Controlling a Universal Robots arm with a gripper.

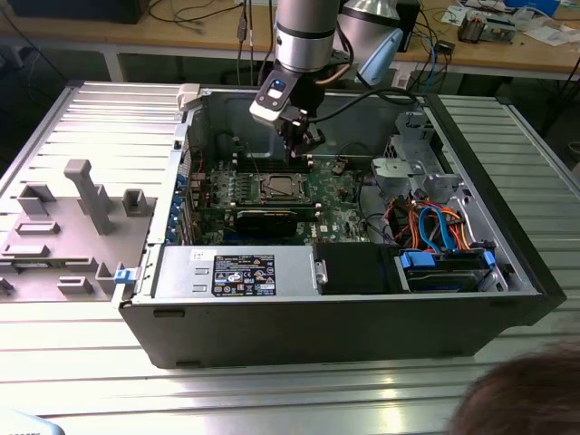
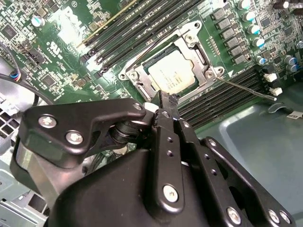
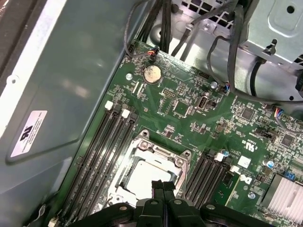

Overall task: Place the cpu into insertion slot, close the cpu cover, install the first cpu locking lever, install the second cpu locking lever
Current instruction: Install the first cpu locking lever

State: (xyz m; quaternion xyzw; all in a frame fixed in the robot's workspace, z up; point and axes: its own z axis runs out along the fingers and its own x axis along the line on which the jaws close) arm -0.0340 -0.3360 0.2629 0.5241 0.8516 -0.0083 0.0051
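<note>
Black fingers of the pincer [image 2: 164, 100] [image 3: 162, 185] are pressed together with nothing between them. In both wrist views its body hides the edge of the socket nearest to it from you. Just beyond the fingertips sits the cpu [image 2: 171, 72] [image 3: 147, 178], a dull silver-grey square lying flat in its slot. You cannot tell whether the tips touch it. The cpu cover [image 2: 201, 57] [image 3: 158, 152] lies flat around the chip as a thin silver frame, and the metal top shows through its square opening. A thin locking lever [image 2: 246, 88] runs out from a socket corner, slanting away over the memory slots [image 2: 142, 28]; how it is latched is hard to make out. Rows of slots flank the socket on both sides of the pincer, close in. Farther off the green motherboard [image 3: 189, 109] lies open, bounded by the grey case wall [image 3: 71, 71] and by hanging cables [image 3: 227, 56]. In the exterior view the pincer [image 1: 302, 140] hangs inside the open computer case [image 1: 362, 317], which lies on the ribbed metal desk [image 1: 91, 118].
</note>
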